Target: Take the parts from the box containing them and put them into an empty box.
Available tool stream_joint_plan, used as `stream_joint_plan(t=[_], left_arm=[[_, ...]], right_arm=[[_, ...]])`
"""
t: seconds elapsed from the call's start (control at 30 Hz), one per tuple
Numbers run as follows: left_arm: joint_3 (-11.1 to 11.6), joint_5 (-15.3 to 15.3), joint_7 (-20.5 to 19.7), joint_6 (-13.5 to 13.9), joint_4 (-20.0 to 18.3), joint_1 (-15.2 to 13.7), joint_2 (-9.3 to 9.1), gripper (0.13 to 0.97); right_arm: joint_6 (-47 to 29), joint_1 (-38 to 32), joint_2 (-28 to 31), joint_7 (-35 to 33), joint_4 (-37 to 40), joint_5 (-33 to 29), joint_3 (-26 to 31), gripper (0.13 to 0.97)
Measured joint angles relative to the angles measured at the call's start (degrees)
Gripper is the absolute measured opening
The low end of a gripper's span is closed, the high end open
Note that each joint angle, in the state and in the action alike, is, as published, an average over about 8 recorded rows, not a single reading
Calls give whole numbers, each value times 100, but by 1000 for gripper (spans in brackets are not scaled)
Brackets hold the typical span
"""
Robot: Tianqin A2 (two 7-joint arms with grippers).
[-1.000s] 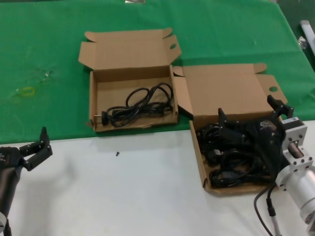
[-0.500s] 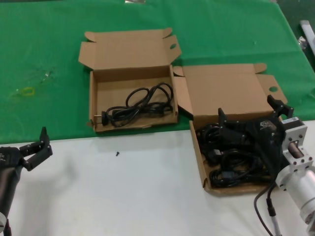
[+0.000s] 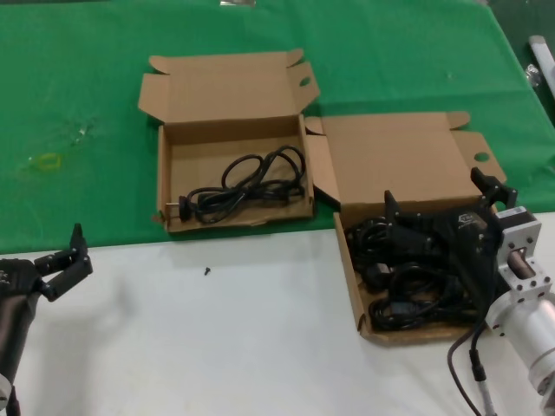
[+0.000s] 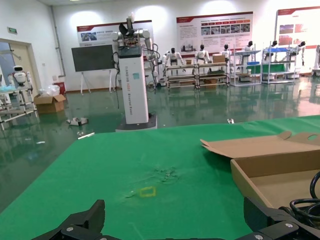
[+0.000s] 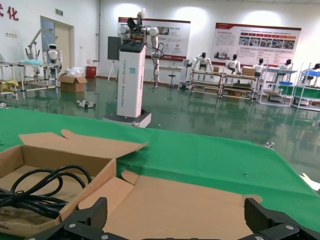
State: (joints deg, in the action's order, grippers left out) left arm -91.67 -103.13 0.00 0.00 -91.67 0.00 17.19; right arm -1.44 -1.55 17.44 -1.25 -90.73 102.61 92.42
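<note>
The box containing the parts (image 3: 349, 279) lies at the right, lid folded back, with a heap of black cords (image 3: 408, 299) inside. My right gripper (image 3: 440, 198) hovers over the far part of that heap, open, nothing between its fingers; the right wrist view looks past the gripper (image 5: 177, 215) onto the lid (image 5: 190, 200). The other box (image 3: 234, 221), with the wavy front wall, sits at the left on the green cloth and holds one coiled cord (image 3: 247, 186). My left gripper (image 3: 74, 260) hovers open at the table's left edge, far from both boxes.
A small black speck (image 3: 207, 270) lies on the white table in front of the left box. A yellow mark (image 3: 48, 161) shows on the green cloth at far left. A pale object (image 3: 539, 52) lies at the far right edge.
</note>
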Motion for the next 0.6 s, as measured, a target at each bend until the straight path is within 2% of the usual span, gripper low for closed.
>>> stream_joint_plan(t=[0.6], left_arm=[[0, 0, 0, 0, 0, 0, 0, 966]], right_arm=[[0, 0, 0, 0, 0, 0, 0, 966]])
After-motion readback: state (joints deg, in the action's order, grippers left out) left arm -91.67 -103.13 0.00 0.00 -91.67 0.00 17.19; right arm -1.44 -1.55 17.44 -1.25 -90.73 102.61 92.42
